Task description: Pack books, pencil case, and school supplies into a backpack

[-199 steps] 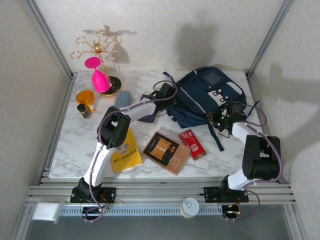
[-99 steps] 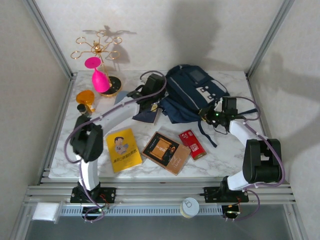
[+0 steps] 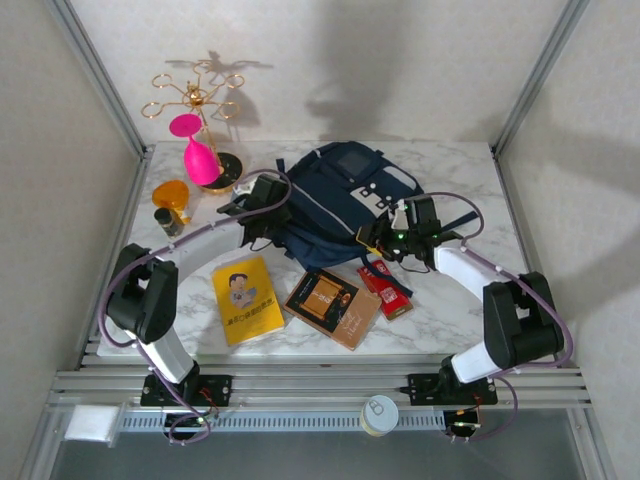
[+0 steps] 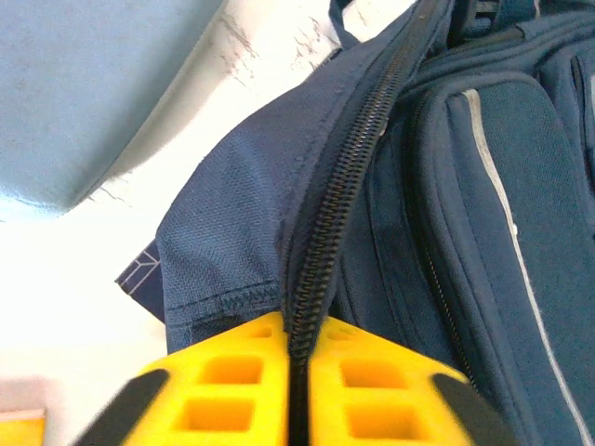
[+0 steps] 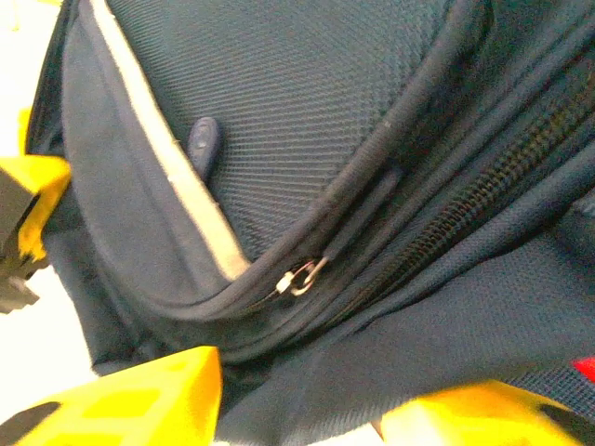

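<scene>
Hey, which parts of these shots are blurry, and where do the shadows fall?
Top external: sharp, with soft shadows on the back wall. Left wrist: the left fingers are blurred, the backpack zipper is crisp. Right wrist: the right fingers are blurred, the backpack weave is sharp.

2 books (image 3: 325, 298) in front of backpack (image 3: 340, 190); pack (image 3: 388, 291) to R.

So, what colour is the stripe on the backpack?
Pale grey stripe, navy backpack; right wrist view is clearest.

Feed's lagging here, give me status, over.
Left gripper shut on backpack zipper edge. Right gripper, jaws apart at backpack. Yellow book, brown book, red pack on table, unpacked.
</scene>
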Robot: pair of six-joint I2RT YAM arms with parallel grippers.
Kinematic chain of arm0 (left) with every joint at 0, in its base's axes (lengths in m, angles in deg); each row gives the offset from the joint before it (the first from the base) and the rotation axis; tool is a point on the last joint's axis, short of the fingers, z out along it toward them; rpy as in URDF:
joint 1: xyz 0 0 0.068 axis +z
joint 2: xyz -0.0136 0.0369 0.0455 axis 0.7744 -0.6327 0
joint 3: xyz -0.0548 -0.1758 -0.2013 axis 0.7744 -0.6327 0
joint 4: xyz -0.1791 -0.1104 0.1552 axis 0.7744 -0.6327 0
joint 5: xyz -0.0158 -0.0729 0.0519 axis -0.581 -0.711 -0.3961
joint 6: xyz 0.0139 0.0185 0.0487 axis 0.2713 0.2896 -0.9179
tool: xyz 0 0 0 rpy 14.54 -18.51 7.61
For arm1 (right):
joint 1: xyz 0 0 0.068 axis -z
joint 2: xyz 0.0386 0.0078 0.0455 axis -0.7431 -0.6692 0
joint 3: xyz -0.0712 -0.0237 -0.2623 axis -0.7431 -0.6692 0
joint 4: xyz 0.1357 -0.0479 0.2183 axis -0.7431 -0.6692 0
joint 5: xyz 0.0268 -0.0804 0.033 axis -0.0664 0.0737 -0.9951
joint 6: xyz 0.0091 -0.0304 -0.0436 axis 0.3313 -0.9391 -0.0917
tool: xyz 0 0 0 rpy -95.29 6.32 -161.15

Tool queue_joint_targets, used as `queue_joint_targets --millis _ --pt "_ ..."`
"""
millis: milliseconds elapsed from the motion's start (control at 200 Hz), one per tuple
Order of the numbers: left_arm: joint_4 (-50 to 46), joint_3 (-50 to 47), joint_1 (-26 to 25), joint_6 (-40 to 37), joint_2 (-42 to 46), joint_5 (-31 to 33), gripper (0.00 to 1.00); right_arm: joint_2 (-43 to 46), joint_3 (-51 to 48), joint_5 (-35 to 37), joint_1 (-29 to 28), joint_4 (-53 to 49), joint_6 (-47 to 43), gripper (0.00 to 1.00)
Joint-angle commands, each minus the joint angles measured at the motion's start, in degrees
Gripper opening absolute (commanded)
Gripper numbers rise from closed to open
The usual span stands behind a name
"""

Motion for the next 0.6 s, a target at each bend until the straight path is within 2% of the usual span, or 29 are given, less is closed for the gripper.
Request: queue_joint_targets --millis 0,80,165,290,420,596 --pt "0.98 0.81 1.87 -4.05 0.84 -3.00 0.38 4.13 2.30 0.98 2.23 -4.90 -1.62 0.58" --pt "1.09 -0.24 1.69 -5.67 3.25 -5.07 0.57 5.70 1.88 0.44 6.15 -7.10 -2.30 0.67" --pt "0.38 -1.90 1.08 -5.50 6.65 -6.45 0.64 5.67 1.53 1.70 11.36 -9.70 -2.86 0.73" --pt "1.87 -6.08 -3.50 -2.82 12.59 -5.89 0.64 1.76 2.02 2.66 16.73 -9.70 -3.56 0.76" --pt "6.29 -10.45 -10.32 2.80 16.05 -5.08 0.62 -5.16 4.07 0.96 18.22 -5.48 -3.26 0.78" --pt "18.15 -13.48 -20.83 5.99 12.96 -6.04 0.60 -13.53 6.75 -2.07 18.26 1.78 -1.55 0.74"
